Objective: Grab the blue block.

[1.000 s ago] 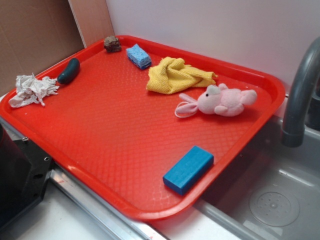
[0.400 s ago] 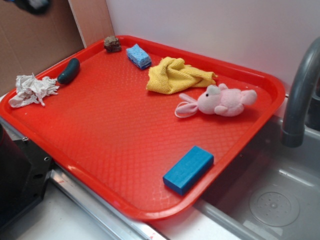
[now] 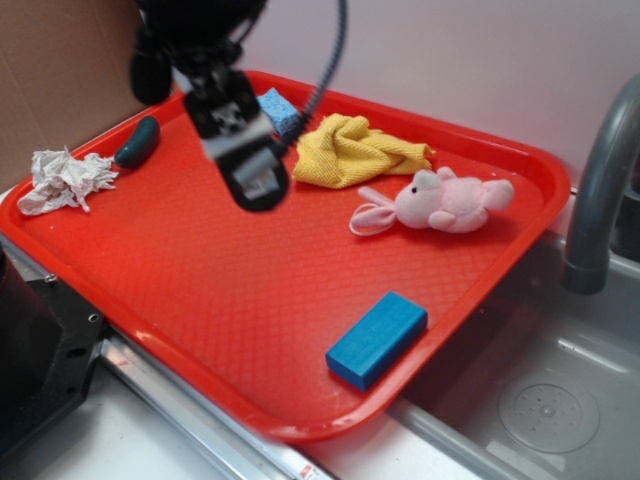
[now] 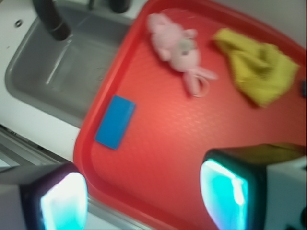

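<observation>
The blue block (image 3: 377, 339) lies flat on the red tray (image 3: 200, 300) near its front right rim; it also shows in the wrist view (image 4: 115, 121). My gripper (image 3: 252, 182) hangs blurred above the tray's back left part, well away from the block. In the wrist view the gripper (image 4: 144, 199) is open and empty, its two fingers wide apart with bare tray between them.
A pink plush toy (image 3: 440, 202), a yellow cloth (image 3: 350, 150), a light-blue sponge (image 3: 276, 108) and a dark teal oblong thing (image 3: 138, 142) lie on the tray. Crumpled paper (image 3: 62, 180) sits at the left rim. A sink (image 3: 550, 400) and grey faucet (image 3: 600, 190) stand to the right.
My arm and gripper have come down into view from the top left and now hang over the tray's back left part. Nothing on the tray has moved.
</observation>
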`<state>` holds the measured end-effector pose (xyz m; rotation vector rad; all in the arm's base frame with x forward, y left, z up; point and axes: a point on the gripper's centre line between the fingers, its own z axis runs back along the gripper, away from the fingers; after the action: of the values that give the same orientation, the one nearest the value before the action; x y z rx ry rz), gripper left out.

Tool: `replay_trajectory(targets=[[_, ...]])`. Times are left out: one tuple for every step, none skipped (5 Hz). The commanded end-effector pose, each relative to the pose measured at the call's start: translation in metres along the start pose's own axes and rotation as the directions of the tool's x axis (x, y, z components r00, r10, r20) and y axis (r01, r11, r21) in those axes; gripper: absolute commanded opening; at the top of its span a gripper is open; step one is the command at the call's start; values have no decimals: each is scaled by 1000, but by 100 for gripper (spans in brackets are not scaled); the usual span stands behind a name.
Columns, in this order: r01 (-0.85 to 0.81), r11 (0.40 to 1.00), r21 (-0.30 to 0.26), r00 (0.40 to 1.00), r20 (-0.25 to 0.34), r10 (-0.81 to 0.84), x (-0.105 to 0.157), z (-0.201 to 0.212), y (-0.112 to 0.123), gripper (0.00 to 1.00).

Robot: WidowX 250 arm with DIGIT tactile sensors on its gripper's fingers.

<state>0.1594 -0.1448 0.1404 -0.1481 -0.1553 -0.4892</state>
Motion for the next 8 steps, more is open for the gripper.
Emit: replay_trajectory(targets=[[7,1000,-10,1000,25,-7,1,6,-8,100],[-19,998,52,998,-57,22,14,-44,-19,100],[-12,996,91,998,-57,17,17,-83,-30,100],[-8,997,80,998,-54,13,15,-100,-22,100],[0,998,68,999,-49,3,18,-114,-16,100],[28,998,54,996,-88,-23,25,-129,-19,100],[1,997,80,993,-118,8,20,-126,-13,100],[-70,991,114,988,-128,85,1,-106,4,100]])
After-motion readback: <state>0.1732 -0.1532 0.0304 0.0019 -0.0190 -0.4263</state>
